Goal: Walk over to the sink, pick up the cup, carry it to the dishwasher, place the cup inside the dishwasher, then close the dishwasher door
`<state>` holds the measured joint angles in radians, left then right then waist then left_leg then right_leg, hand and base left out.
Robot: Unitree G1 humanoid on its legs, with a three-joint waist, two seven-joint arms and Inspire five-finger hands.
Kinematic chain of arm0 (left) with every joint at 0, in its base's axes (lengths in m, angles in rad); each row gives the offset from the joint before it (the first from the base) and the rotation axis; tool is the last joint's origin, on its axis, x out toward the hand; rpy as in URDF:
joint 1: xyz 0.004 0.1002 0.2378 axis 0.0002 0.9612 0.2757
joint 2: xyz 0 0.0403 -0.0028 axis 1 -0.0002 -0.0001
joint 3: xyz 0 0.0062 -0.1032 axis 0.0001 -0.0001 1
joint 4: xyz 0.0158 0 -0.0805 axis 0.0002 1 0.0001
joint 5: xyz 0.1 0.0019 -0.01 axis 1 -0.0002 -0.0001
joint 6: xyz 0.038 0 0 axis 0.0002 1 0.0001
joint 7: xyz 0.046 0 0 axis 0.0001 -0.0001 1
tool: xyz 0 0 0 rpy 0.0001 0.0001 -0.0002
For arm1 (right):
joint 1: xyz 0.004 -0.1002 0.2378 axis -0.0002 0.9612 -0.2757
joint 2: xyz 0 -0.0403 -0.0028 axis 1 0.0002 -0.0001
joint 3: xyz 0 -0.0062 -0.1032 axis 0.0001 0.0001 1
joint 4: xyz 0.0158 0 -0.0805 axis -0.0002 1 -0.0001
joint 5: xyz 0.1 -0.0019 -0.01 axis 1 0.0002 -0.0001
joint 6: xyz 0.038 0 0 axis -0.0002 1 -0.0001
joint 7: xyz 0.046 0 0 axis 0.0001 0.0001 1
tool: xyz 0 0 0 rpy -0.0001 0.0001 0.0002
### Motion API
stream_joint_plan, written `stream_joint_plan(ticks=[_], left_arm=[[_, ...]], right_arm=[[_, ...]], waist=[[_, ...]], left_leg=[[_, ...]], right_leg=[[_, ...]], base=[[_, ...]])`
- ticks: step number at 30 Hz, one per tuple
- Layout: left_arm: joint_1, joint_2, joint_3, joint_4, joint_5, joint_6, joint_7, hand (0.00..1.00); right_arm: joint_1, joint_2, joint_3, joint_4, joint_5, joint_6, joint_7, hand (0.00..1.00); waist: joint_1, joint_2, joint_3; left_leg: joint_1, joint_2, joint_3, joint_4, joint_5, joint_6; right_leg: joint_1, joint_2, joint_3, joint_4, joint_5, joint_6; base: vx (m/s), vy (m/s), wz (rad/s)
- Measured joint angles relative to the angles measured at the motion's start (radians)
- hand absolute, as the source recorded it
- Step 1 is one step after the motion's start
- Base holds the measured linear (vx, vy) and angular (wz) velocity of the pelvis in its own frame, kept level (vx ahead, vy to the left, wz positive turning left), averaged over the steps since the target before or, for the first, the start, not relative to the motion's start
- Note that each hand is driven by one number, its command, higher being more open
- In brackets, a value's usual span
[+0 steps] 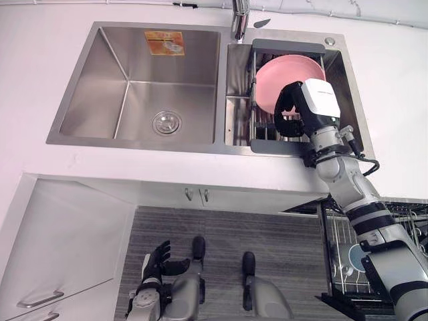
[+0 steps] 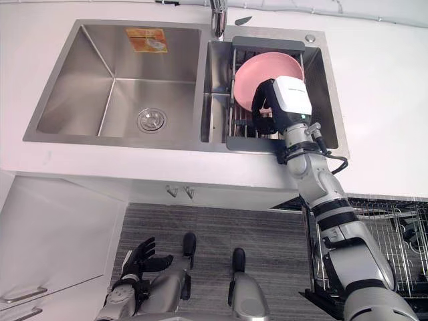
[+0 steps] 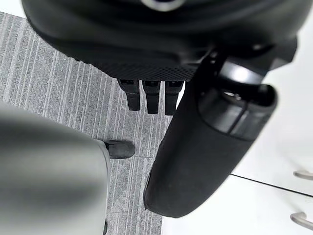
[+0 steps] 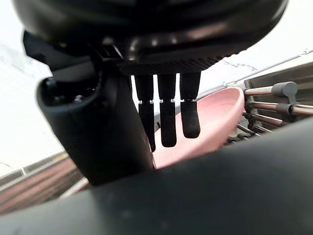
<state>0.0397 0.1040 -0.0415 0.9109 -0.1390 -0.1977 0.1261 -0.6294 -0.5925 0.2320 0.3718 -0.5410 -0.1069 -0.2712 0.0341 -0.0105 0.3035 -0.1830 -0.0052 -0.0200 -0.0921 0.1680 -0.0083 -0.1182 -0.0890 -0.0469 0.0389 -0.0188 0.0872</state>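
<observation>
In the right side of the sink (image 1: 134, 100), a pink bowl (image 1: 277, 75) stands on edge in the dish rack (image 1: 287, 45). The right hand (image 1: 290, 110) is right by it, fingers straight, holding nothing. The left hand (image 1: 158, 261) hangs low, fingers loose. Nothing is picked up yet. Carrying it, putting it in the open dishwasher (image 2: 394, 234) and shutting the door are left.

The sink (image 1: 134, 87) is made of brushed steel with a dull shine, and the tap (image 1: 239, 20) is finished in polished chrome. The desk (image 1: 394, 87) is seen as smooth and white. The pink plate (image 1: 284, 73) is smooth and rather matt. The rack (image 1: 287, 45) is framed in grey plastic. The floor (image 1: 227, 234) is covered with a ribbed grey surface.
</observation>
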Motion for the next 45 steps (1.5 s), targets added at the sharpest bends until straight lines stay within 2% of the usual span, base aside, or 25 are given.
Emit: stream_joint_plan(ticks=[7, 8, 15, 24, 35, 45], left_arm=[[0.002, 0.002, -0.006, -0.004, 0.003, 0.007, -0.002, 0.90], [0.003, 0.001, -0.006, -0.006, 0.005, 0.009, -0.002, 0.90], [0.004, 0.006, -0.004, -0.008, 0.023, 0.017, -0.019, 0.90], [0.018, 0.015, -0.002, -0.008, 0.024, 0.017, -0.022, 0.90], [0.020, 0.014, 0.016, -0.004, 0.043, 0.018, -0.040, 0.90], [0.023, 0.016, 0.016, 0.000, 0.043, 0.017, -0.042, 0.90]], right_arm=[[0.100, 0.064, -0.098, -0.087, 0.012, -0.003, -0.034, 0.30], [0.109, 0.079, -0.108, -0.096, 0.017, -0.003, -0.037, 0.90], [0.187, 0.121, -0.120, -0.167, 0.049, -0.006, -0.043, 0.90], [0.245, 0.119, -0.140, -0.207, 0.037, -0.007, -0.043, 0.90], [0.290, 0.058, -0.178, -0.239, -0.009, -0.009, -0.043, 0.90], [0.290, -0.050, -0.184, -0.224, -0.042, -0.014, -0.041, 0.90]], waist=[[0.002, -0.001, -0.001], [0.002, -0.001, -0.003], [0.005, -0.006, -0.009], [0.004, -0.024, -0.036], [-0.004, -0.030, -0.046], [-0.005, -0.034, -0.052]], left_leg=[[0.019, 0.004, -0.006, 0.004, 0.007, 0.001], [0.020, 0.004, -0.007, 0.004, 0.007, 0.001], [0.039, 0.004, -0.010, 0.004, 0.006, 0.001], [0.046, 0.002, -0.005, 0.000, -0.005, -0.004], [0.054, 0.001, -0.002, 0.000, -0.009, -0.002], [0.054, -0.003, -0.002, 0.000, -0.008, 0.000]], right_leg=[[0.027, 0.002, -0.012, -0.005, 0.005, -0.004], [0.029, 0.002, -0.013, -0.007, 0.004, -0.004], [0.053, 0.001, -0.017, -0.017, 0.004, -0.004], [0.061, 0.000, -0.013, -0.021, 0.002, -0.002], [0.067, -0.002, -0.010, -0.023, 0.001, -0.001], [0.067, -0.006, -0.010, -0.023, 0.000, 0.000]], base=[[0.07, -0.029, 0.05], [0.03, -0.031, 0.03], [0.00, 0.000, 0.00], [0.00, 0.000, -0.01], [0.00, -0.001, -0.01], [0.00, 0.000, 0.00]])
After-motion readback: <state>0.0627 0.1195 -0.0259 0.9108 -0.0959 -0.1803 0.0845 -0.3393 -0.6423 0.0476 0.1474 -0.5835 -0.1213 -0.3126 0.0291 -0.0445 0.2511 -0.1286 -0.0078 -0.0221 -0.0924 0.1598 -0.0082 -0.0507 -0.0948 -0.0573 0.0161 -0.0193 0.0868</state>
